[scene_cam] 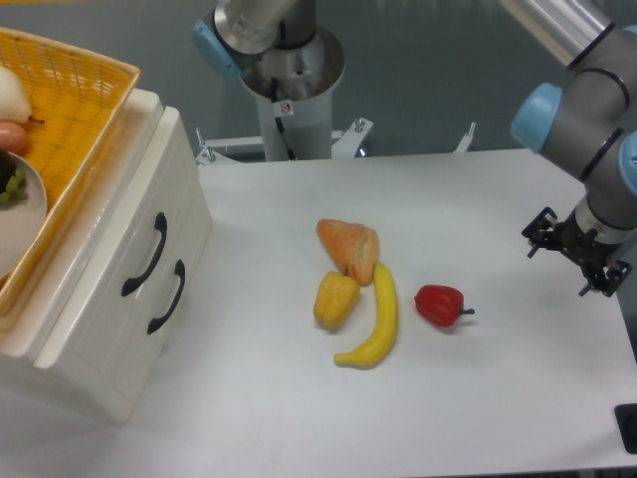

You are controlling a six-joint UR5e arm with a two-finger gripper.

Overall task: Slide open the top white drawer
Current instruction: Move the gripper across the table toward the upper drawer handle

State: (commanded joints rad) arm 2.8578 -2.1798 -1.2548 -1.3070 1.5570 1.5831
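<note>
The top white drawer (117, 261) is the upper of two fronts on the glossy white cabinet at the left. It sits flush and closed, with its black curved handle (145, 255) facing right. The lower drawer's handle (167, 296) is just below it. My gripper (575, 256) hangs at the far right of the table, far from the cabinet. Its grey wrist and blue cap show, and the black fingers below hang open, pointing down. Nothing is visibly held.
A yellow wicker basket (85, 95) with a plate and fruit rests on top of the cabinet. Mid-table lie a croissant (349, 247), a yellow pepper (335, 299), a banana (376, 321) and a red pepper (439, 304). The arm's base (291, 90) stands at the back.
</note>
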